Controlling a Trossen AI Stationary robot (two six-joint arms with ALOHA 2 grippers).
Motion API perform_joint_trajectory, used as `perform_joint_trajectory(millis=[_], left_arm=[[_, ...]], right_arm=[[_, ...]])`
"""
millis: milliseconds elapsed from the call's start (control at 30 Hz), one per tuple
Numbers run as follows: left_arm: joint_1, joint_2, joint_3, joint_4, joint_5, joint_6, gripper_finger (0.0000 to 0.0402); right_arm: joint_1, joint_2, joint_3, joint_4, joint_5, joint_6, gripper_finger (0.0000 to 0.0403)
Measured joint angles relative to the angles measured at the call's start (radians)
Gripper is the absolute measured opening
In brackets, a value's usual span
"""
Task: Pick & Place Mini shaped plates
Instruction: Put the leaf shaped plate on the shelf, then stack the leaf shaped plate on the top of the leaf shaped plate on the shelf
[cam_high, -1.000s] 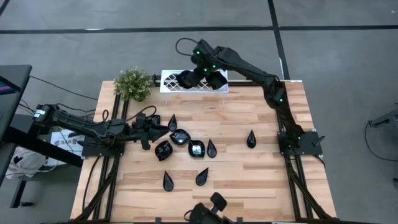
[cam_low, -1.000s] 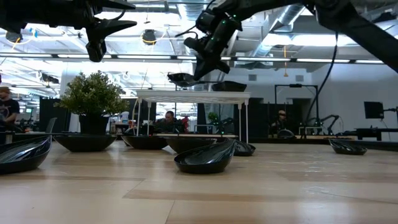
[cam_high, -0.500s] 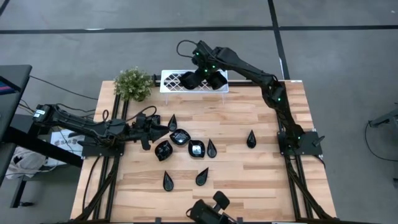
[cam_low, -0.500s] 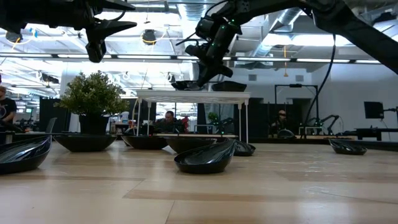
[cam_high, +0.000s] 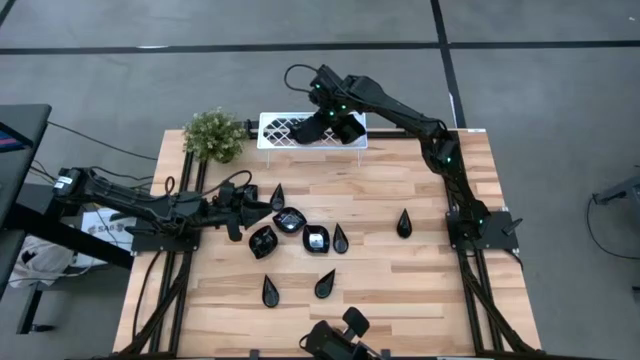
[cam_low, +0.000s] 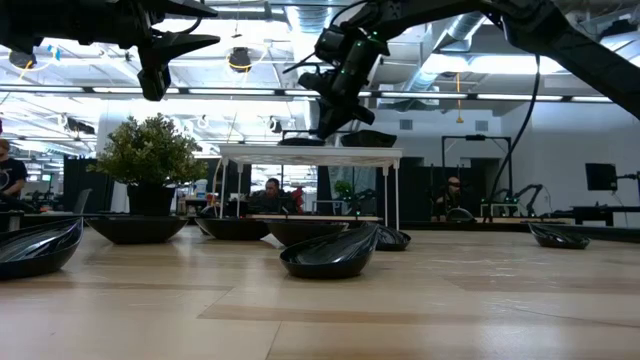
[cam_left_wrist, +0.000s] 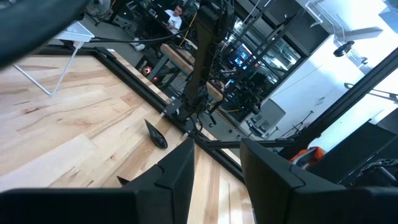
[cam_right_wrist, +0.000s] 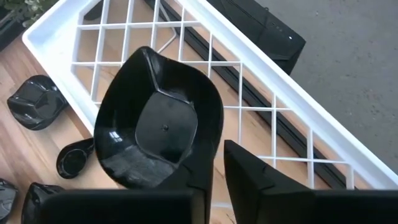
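My right gripper (cam_right_wrist: 217, 158) hovers over the white lattice tray (cam_high: 275, 128) at the table's far edge, its fingers a narrow gap apart. A black wavy-edged mini plate (cam_right_wrist: 158, 124) lies flat on the lattice beside one finger. A second plate (cam_low: 370, 138) sits on the tray next to it. Several more black plates, teardrops (cam_high: 403, 223) and squarish ones (cam_high: 316, 240), lie on the wooden table. My left gripper (cam_high: 262, 205) waits open above the table's left side, touching nothing. My right gripper comes from above, slanting down. One finger (cam_right_wrist: 199, 168) stands right against the plate's near rim (cam_right_wrist: 211, 134), and nothing shows in the gap between the fingers. Whether that finger touches the rim I cannot tell. The plate rests on the tray's lattice.
A small green potted plant (cam_high: 214, 135) stands at the tray's left end. The tray stands on thin white legs (cam_low: 222, 185) above the tabletop. Bare wood lies at the table's right and near sides. People sit in the room beyond the table.
My right gripper has sunk a little toward the tray. The plate under it, earlier tilted and held above the tray, has come down and now lies level on the lattice.
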Motion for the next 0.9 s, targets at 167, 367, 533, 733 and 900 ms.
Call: perform_joint_trajectory(millis=[167, 367, 533, 733, 900], left_arm=[[0.000, 0.000, 0.000, -0.001, 0.000, 0.000, 0.0131], [0.000, 0.000, 0.000, -0.004, 0.000, 0.000, 0.0131], [0.000, 0.000, 0.000, -0.005, 0.000, 0.000, 0.0131], [0.000, 0.000, 0.000, -0.012, 0.000, 0.003, 0.0131], [0.000, 0.000, 0.000, -0.018, -0.002, 0.002, 0.0131]], right_arm=[[0.000, 0.000, 0.000, 0.004, 0.001, -0.003, 0.0050], [-0.004, -0.041, 0.000, 0.043, 0.012, -0.020, 0.0050], [0.029, -0.145, 0.000, 0.070, 0.143, -0.092, 0.0050], [0.120, -0.289, 0.001, 0.085, 0.319, -0.206, 0.0050], [0.235, -0.397, 0.001, 0.102, 0.340, -0.309, 0.0050]])
